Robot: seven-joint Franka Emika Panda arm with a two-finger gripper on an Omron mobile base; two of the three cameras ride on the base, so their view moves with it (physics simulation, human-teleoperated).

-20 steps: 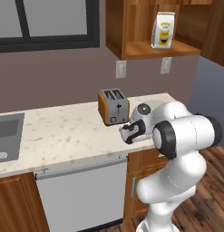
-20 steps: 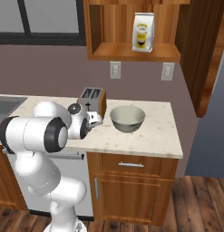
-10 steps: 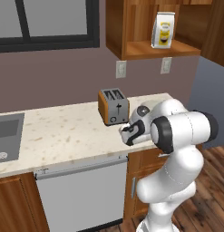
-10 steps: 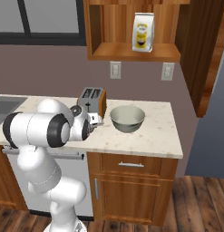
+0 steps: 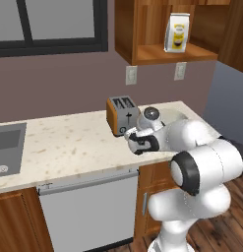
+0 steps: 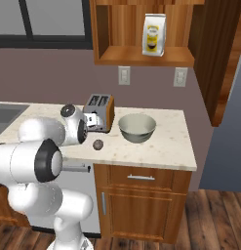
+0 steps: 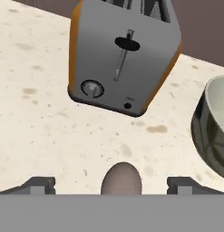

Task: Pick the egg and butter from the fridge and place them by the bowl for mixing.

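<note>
The egg (image 6: 98, 144), a small brownish mottled ball, lies on the speckled counter (image 6: 156, 146) just left of the pale bowl (image 6: 137, 128) and in front of the orange toaster (image 6: 100, 111). My gripper (image 7: 112, 185) hangs right over the egg (image 7: 121, 179), open, with its fingertips (image 7: 38, 185) spread wide on either side and clear of it. From the left base view the gripper (image 5: 135, 143) sits in front of the toaster (image 5: 121, 115). The bowl's rim (image 7: 208, 127) shows at the right of the hand view. The butter is out of view. The fridge's grey side (image 6: 229, 141) stands at the far right.
A sink (image 5: 6, 147) is set in the counter at the far left. A yellow-and-white bag (image 6: 154, 34) stands on the open wooden shelf above. A dishwasher front (image 5: 88, 211) and wooden drawers (image 6: 141, 178) lie below the counter edge.
The fingers have spread wide and let go of the egg, which now lies free on the counter. The arm has moved.
</note>
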